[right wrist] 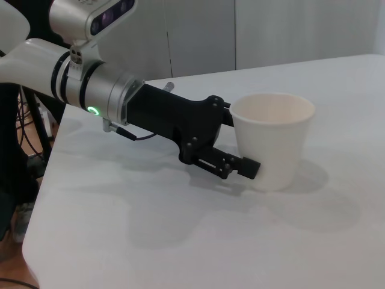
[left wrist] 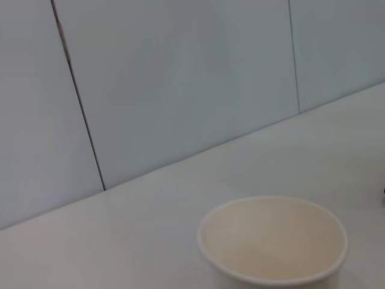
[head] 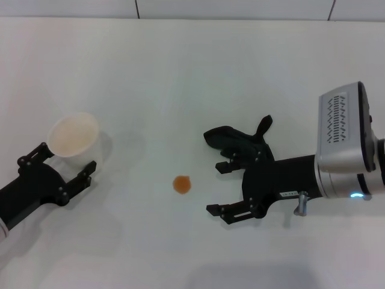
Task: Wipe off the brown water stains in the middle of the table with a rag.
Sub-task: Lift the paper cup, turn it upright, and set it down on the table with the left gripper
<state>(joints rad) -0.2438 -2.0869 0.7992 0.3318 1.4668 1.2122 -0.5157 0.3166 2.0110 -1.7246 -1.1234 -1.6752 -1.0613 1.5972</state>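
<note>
A: Stain (head: pixel 181 184) mid table (head: pixel 180 72), orange-brown, unwiped. Rag (head: pixel 231 140)?

B: Beside right gripper (head: pixel 231 188), touching upper finger; jaws spread, nothing held, prob. lining up to grab.

A: Left gripper (head: pixel 67 170)?

B: Clasping cup (head: pixel 73 133), kept off to side.

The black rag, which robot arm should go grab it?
Probably the right: the right gripper is open right beside the rag. The left gripper is far off, around the cup.

Open white table (head: pixel 198 78) on every side of the brown water stains (head: pixel 181 184), reachable from above and from the far edge. Not blocked at the left by the cup (head: pixel 73 134) inside the left gripper (head: pixel 65 164), well apart from the stain. Crowded on the right by the rag (head: pixel 231 139) and the spread right gripper (head: pixel 224 188).
</note>
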